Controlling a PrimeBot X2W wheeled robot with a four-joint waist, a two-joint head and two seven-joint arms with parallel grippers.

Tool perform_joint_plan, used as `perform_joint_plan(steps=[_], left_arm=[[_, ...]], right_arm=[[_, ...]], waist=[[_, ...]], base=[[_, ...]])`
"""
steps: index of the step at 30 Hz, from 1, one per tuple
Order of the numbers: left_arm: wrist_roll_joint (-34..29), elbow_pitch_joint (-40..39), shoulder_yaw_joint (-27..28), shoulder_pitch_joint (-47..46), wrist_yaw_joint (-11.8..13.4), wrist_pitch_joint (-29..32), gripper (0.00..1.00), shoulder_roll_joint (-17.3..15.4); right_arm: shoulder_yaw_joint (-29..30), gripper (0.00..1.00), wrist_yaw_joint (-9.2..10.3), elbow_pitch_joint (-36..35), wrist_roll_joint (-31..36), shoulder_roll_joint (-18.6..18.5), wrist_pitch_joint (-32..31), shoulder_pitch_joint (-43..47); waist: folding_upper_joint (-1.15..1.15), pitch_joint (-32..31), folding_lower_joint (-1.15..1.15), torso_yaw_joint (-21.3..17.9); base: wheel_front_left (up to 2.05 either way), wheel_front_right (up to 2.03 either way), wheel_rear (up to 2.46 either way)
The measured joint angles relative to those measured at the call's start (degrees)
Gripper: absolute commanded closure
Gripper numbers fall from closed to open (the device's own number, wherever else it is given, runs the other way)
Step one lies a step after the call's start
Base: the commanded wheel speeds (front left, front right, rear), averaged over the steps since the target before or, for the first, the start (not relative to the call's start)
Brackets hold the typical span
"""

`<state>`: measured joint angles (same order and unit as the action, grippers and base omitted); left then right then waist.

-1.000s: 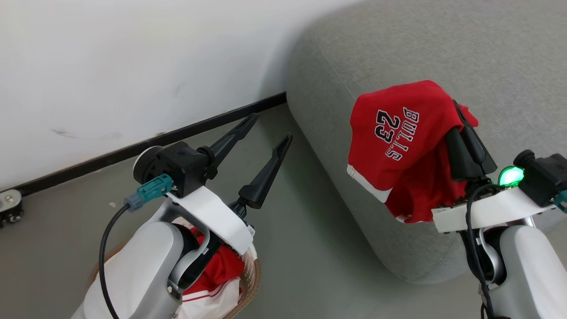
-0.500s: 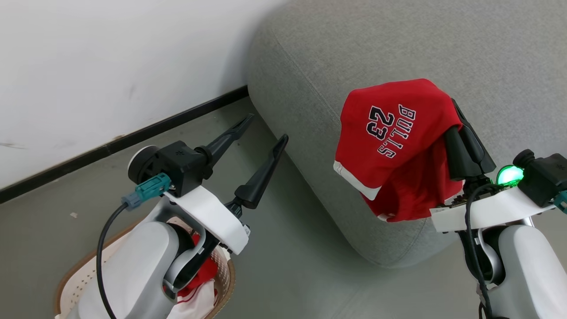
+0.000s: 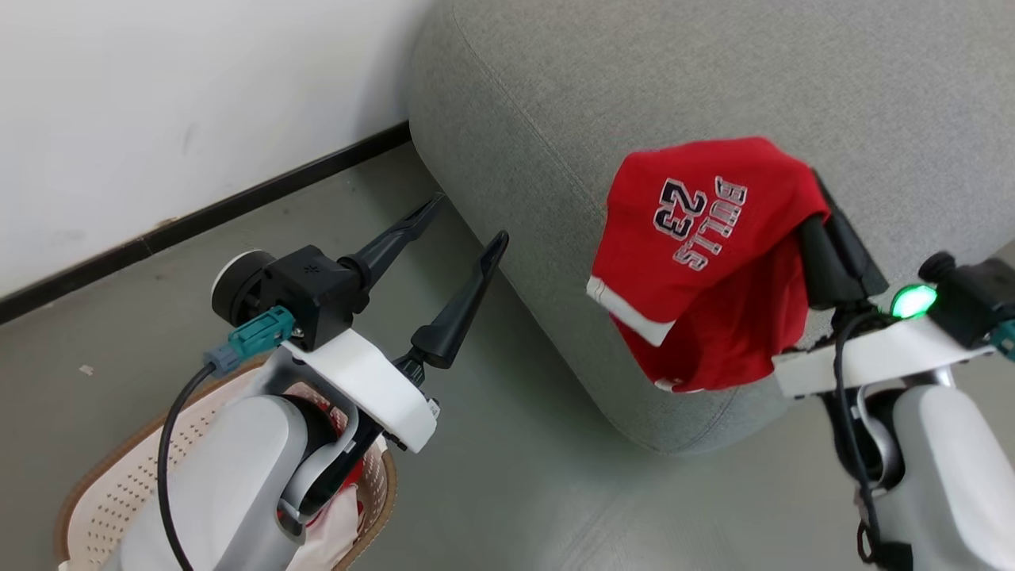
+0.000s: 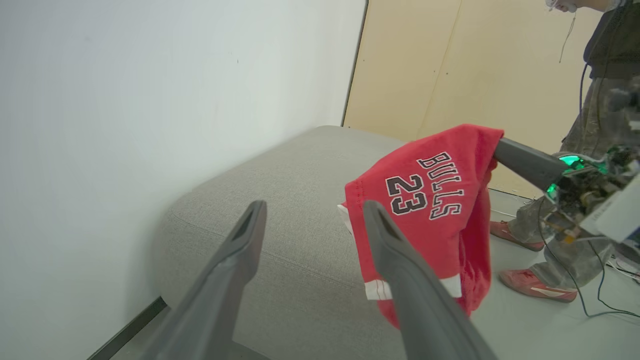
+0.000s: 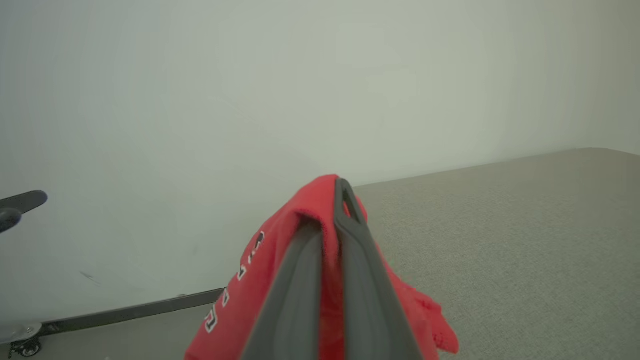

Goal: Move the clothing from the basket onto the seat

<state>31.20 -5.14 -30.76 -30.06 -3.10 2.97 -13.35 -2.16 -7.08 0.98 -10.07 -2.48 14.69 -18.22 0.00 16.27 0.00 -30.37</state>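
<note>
My right gripper (image 5: 334,210) is clamped shut on the red garment (image 3: 698,238). The cloth drapes off both sides of the fingers and hangs over the rounded corner of the seat (image 3: 555,103). My left gripper (image 3: 470,218) is spread wide and empty above the floor between the basket (image 3: 103,492) and the seat, with more clothing (image 3: 333,523) lying beneath its wrist. If I let go here, I judge that most of the fabric hangs out past the seat's edge and could slide to the floor. I'd carry the hand further in over the cushion first. Cloth may also snag on a finger at release.
</note>
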Motion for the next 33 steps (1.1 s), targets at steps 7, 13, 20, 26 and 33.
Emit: perform_joint_plan(steps=[7, 13, 20, 26, 33], left_arm=[[-1.09, -2.96, -0.16, 0.01, 0.73, 1.21, 0.0, -0.9], [-1.59, -4.59, -0.15, 0.0, 1.47, 2.31, 0.0, -1.54], [-2.22, -7.64, 0.45, -0.03, 2.52, 3.93, 0.0, -2.82], [-2.7, -10.29, 0.82, -0.1, 2.96, 5.1, 0.0, -3.52], [-3.52, -13.19, 1.49, -1.56, 2.97, 6.48, 0.0, -5.02]], right_arm=[[3.53, 1.0, 0.0, 4.48, 0.62, 0.03, 0.01, -8.6], [6.36, 1.0, 0.01, 8.62, 0.68, 0.03, 0.01, -15.37], [7.86, 1.0, 0.0, 13.82, 3.58, 0.02, -0.67, -26.27], [10.66, 1.0, 0.0, 18.04, 4.81, -1.71, -1.62, -34.68], [14.41, 1.0, 0.0, 22.27, 6.39, -4.42, -2.12, -42.91]], waist=[[0.0, 2.94, 0.0, 0.64], [0.0, 5.02, 0.0, 1.64], [0.0, 8.23, 0.0, 3.6], [0.0, 11.17, 0.0, 5.68], [0.0, 14.72, 0.0, 8.42]], base=[[0.0, 0.0, 0.0], [0.0, 0.0, 0.0], [0.0, 0.0, 0.0], [0.0, 0.0, 0.0], [0.0, 0.0, 0.0]])
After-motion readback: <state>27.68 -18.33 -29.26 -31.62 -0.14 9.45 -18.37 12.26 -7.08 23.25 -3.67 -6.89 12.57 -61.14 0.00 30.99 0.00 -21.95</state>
